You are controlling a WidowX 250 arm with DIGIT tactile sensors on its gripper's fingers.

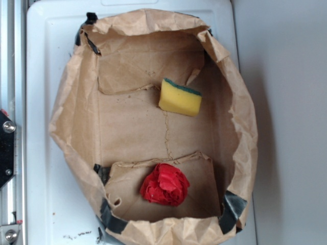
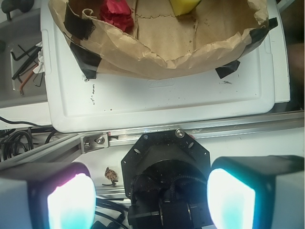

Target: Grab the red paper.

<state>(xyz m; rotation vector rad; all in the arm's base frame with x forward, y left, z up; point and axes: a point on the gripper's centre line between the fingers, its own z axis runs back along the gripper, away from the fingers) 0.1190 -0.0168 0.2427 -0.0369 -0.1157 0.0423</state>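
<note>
Red paper [image 1: 164, 185] lies crumpled into a rose-like wad on the floor of the brown paper bag [image 1: 71, 117], toward one end, resting on a folded flap of the bag's bottom; in the wrist view it shows only partly, at the top edge, behind the bag's rim. Judging by its thin folds it should be very light and soft, crushing under any pinch and unlikely to slip; a hold across the middle of the wad, fingers dropped on either side of its bulk, looks safest, since a grip on an outer petal might merely unfold it. Yellow sponge [image 1: 180, 97], green-topped, sits well apart at the bag's other end, so it should not interfere; the bag's crumpled walls stand up around both things and could snag a low approach. Bag rests on a white tray [image 1: 41, 204]. Gripper [image 2: 150, 198] hangs outside the bag, well away from the wad; its two pads [image 2: 71, 202] stand wide apart with nothing between them.
</note>
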